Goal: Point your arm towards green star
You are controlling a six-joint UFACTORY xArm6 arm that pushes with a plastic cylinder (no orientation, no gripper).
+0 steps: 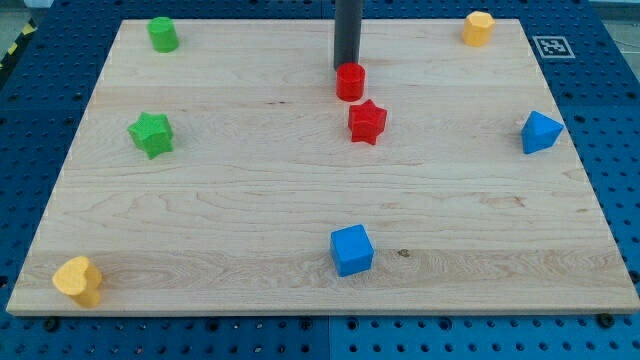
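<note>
The green star [152,134] lies on the wooden board [230,220] at the view's left, about mid-height. My dark rod comes down from the view's top centre; my tip [346,67] ends just above the red cylinder [350,82], touching or nearly touching its top edge. The tip is far to the right of the green star and a little higher in the view.
A red star [367,122] sits just below the red cylinder. A green cylinder [163,34] is at top left, a yellow block [478,28] at top right, a blue block [540,132] at the right edge, a blue cube [351,250] at bottom centre, a yellow heart-like block [79,280] at bottom left.
</note>
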